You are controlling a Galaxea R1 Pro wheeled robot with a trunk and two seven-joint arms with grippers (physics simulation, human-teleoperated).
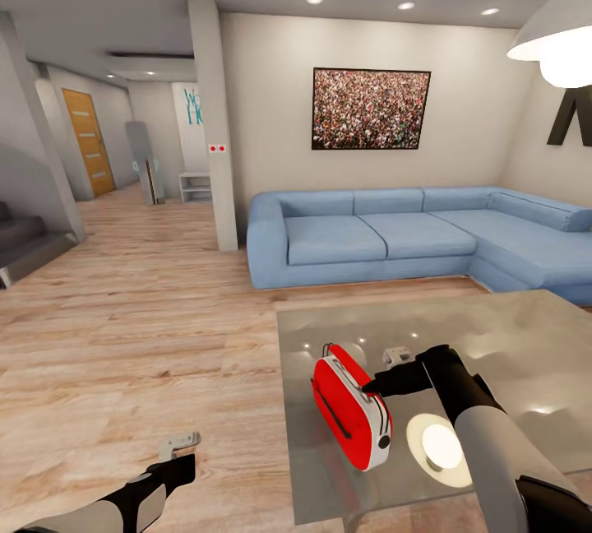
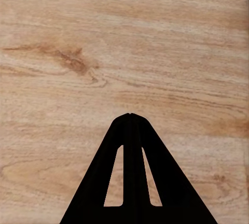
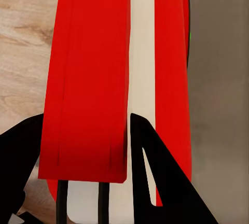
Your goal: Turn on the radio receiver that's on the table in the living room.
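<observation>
The radio receiver (image 1: 352, 411), red with white trim and a thin dark strap, stands on edge near the lower-left corner of the glossy grey table (image 1: 526, 336), low and right of centre in the head view. We see the right gripper (image 1: 372, 389) meet its upper side there, the dark forearm reaching in from the lower right. In the right wrist view the radio receiver (image 3: 104, 79) sits between the two dark fingers (image 3: 155, 172), which are spread on either side of the red body and look to be touching it; we cannot tell how firmly they press. A round bright reflection (image 1: 440, 447) lies on the tabletop just right of the radio, under the white pendant lamp (image 1: 555, 31) at the upper right. Behind the table, the blue L-shaped sofa (image 1: 395, 233) runs along the wall beneath the framed crowd picture (image 1: 370, 108). At the lower left, the left gripper (image 1: 179, 444) hangs over light wood floor (image 1: 123, 336), well apart from the table; in the left wrist view its fingers (image 2: 130, 130) are pressed together, holding nothing.
</observation>
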